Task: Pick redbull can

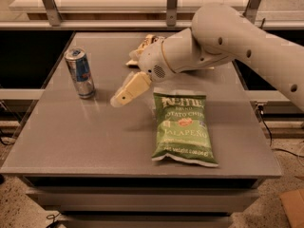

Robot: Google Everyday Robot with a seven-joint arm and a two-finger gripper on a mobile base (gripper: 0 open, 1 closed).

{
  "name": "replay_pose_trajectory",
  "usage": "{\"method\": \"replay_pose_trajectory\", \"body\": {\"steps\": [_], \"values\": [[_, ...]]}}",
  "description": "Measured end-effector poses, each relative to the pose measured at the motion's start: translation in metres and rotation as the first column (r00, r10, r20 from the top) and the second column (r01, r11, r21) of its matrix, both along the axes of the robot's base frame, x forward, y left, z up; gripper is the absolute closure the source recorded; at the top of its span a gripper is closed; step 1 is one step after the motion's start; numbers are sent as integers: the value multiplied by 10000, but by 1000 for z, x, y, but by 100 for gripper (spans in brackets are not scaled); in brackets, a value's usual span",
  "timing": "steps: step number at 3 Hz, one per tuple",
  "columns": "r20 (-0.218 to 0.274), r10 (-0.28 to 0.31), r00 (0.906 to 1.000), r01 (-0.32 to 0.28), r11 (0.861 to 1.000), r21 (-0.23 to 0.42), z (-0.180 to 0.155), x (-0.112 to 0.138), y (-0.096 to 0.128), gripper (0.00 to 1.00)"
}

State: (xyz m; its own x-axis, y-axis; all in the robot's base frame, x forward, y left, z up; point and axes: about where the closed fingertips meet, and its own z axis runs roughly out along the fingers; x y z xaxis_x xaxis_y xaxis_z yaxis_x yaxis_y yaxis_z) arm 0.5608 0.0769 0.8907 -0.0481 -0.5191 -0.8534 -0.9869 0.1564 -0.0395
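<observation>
The redbull can (pixel 80 73) stands upright at the left of the grey table (pixel 85 137); it is slim, blue and silver with a silver top. My gripper (pixel 124 94) hangs from the white arm (pixel 228 37) that reaches in from the right. Its cream fingers point down and left, above the table's middle, a short way to the right of the can and not touching it. It holds nothing that I can see.
A green Kettle jalapeño chip bag (pixel 183 127) lies flat just right of the gripper. A pale bag (pixel 145 44) lies behind the arm at the back of the table. A metal rail (pixel 95 25) runs along the far edge.
</observation>
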Motion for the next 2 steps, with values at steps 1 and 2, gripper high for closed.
{"method": "replay_pose_trajectory", "body": {"steps": [1,2], "values": [[379,316,9988,-324,9993,207,-1,14,25,0],[603,785,9951,-810,9959,400,-1,24,50,0]]}}
